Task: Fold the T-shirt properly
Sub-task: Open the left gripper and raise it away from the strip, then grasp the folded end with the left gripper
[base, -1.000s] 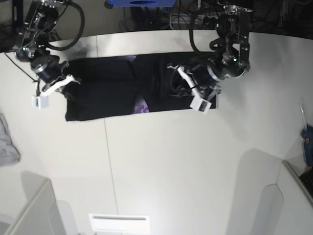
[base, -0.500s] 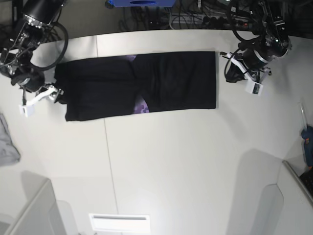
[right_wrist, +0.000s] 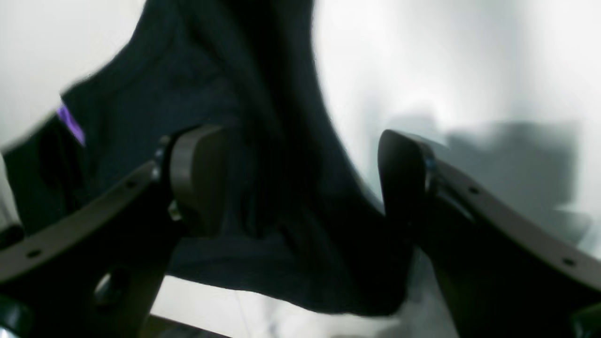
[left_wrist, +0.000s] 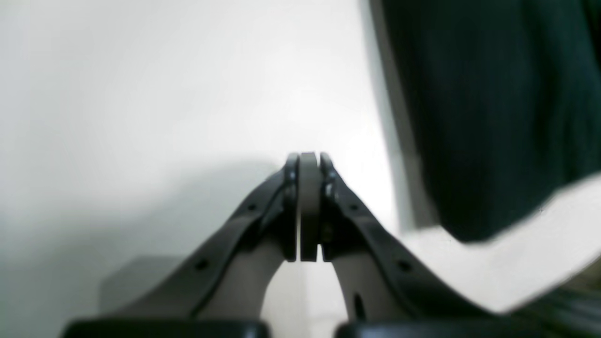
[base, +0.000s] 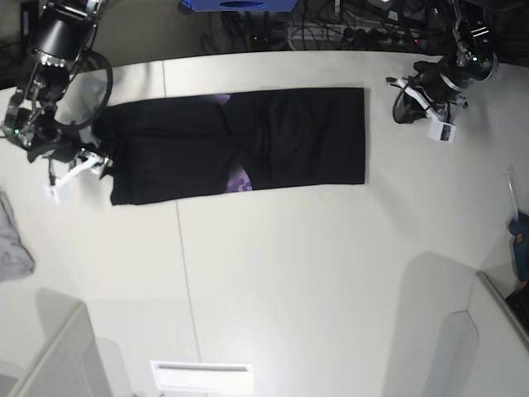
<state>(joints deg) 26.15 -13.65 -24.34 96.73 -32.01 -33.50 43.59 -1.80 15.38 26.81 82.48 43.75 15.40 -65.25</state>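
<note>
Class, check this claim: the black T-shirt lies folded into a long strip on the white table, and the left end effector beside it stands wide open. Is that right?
Not quite. The T-shirt does lie as a long strip on the table, but the left end effector is shut, its pads pressed together on nothing, as the left wrist view shows.
</note>
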